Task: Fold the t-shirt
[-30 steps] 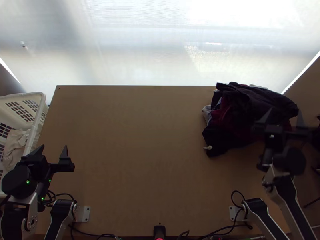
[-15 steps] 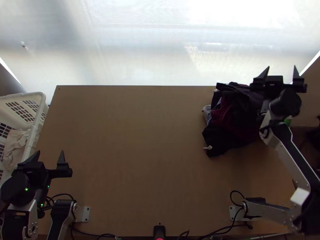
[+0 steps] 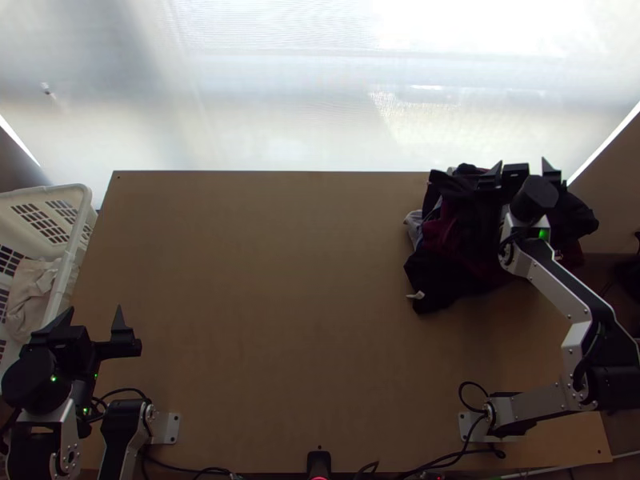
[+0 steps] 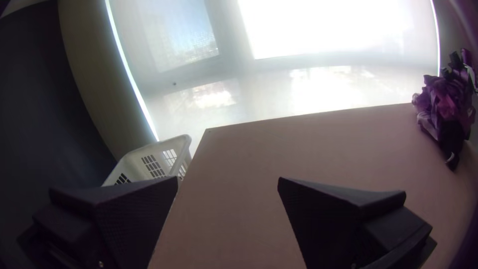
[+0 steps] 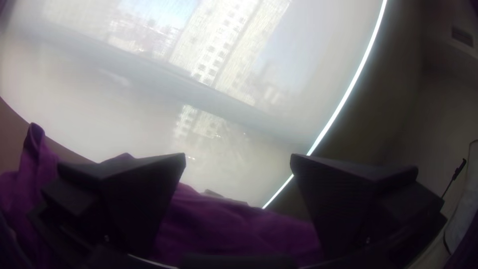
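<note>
Above the bunched clothes (image 3: 456, 260) at the right of the surface (image 3: 280, 320), likely including the t-shirt, the right pincer (image 3: 522, 162) hangs wide open and empty, like the left pincer (image 3: 94, 310) near the basket (image 3: 83, 197), all folding seemingly left.

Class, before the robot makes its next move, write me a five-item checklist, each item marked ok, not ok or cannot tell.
1. Right gripper open: ok, its fingers stand apart.
2. Right gripper above the clothes pile: ok, over its far part; whether it touches cloth, cannot tell.
3. T-shirt picked out: cannot tell, since the dark and purplish garments lie bunched together.
4. A garment spread for folding: not ok, the pile is bunched on the right side of the table.
5. Left gripper open and away from the right arm: ok, it is near the white basket.
</note>
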You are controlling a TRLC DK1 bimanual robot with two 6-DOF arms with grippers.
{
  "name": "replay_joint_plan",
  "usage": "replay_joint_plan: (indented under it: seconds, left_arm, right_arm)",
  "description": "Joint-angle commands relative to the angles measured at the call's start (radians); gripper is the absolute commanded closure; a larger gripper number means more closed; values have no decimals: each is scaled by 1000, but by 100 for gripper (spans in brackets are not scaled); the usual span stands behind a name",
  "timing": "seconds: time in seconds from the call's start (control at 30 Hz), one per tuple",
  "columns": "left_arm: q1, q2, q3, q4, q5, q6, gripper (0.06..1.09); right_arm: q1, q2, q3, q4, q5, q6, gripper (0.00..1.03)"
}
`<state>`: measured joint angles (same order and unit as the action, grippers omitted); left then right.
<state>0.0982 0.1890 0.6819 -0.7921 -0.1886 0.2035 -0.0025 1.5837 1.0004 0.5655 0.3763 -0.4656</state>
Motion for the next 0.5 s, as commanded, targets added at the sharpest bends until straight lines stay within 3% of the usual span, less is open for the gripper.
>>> replay_joint_plan:
  seconds: [0.0, 0.23, 0.47]
  left_arm:
    - [28, -13, -8, -9, 0, 19, 10]
    - [29, -16, -25, -7, 0, 19, 10]
    - [29, -8, -33, -1, 1, 19, 10]
  right_arm:
    - [9, -5, -128, 13, 9, 51, 5]
    - [16, -10, -270, 89, 19, 54, 5]
    - [12, 22, -273, 112, 19, 48, 5]
